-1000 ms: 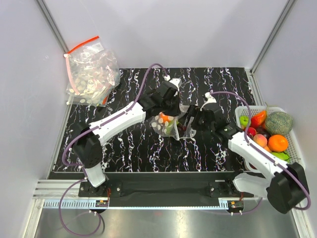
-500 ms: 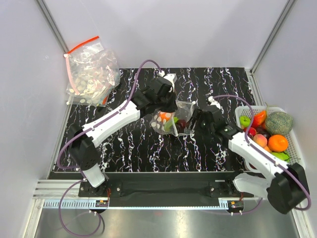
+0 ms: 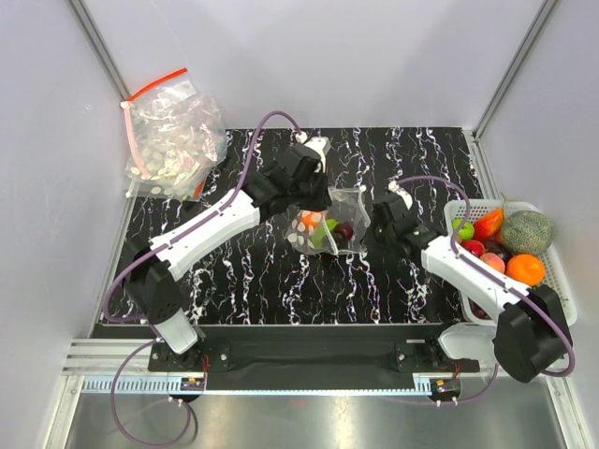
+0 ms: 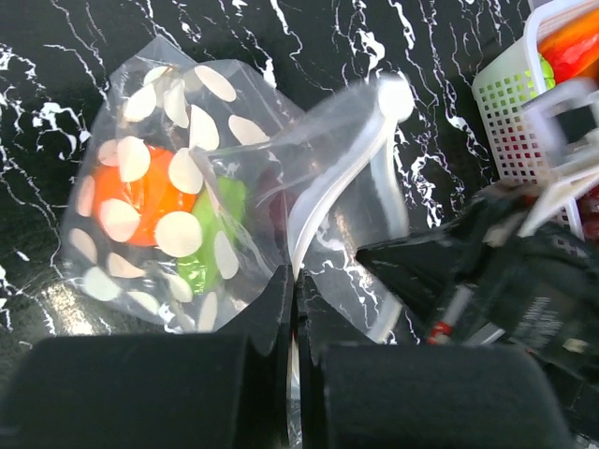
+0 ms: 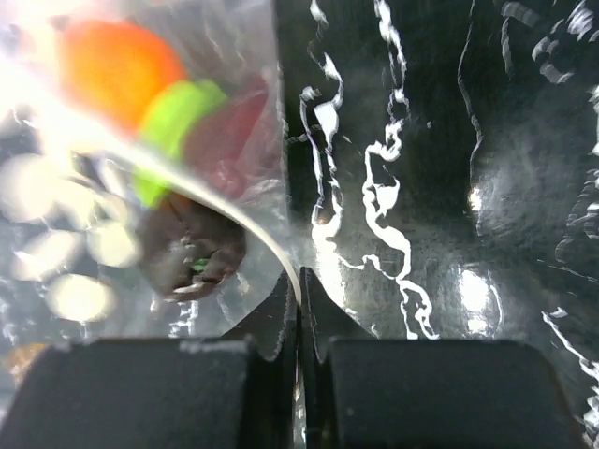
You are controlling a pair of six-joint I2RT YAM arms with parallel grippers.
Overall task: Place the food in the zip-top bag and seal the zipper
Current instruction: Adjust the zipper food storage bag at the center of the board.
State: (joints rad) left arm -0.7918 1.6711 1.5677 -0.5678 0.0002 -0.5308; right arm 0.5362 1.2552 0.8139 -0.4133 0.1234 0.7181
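food blurred in right wrist view, basket cut off at left wrist view's edge

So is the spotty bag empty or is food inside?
Not empty: the zip-top bag holds orange, green and dark red food, showing through the clear plastic.

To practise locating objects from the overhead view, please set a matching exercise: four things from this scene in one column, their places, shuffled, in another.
Things
1. zip-top bag
2. heap of red-strip bags
3. white basket
4. melon

Places
A. middle of the black marbled mat
B. inside the basket
C. far left corner
D. beside the mat's right edge

Pairs: 1-A; 2-C; 3-D; 4-B
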